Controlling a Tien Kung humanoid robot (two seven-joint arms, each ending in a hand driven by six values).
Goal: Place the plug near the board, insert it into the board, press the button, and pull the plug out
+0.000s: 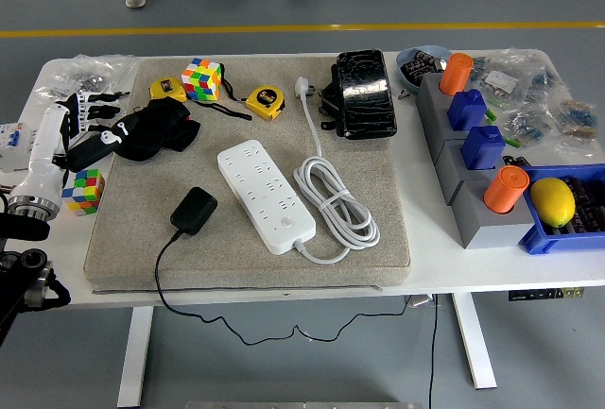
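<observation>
Left hand over the surface's left edge, empty.
The left hand [95, 130] has its fingers loosely spread, gripping nothing, next to a black bundle [151, 132] on the grey mat [378, 182]. The black plug [193, 211] lies near the mat's front-left corner, just beside the white board [265, 195], its cord hanging over the front edge. No writing is legible.

A: Layout from my feed?
B: I see the board [266, 195] mid-frame on the mat [248, 178]. Plug [193, 210] just left of it, coiled cable [336, 204] right. Tape measure [265, 102] and cube [201, 78] upper left; bins [477, 168] far right.
</observation>
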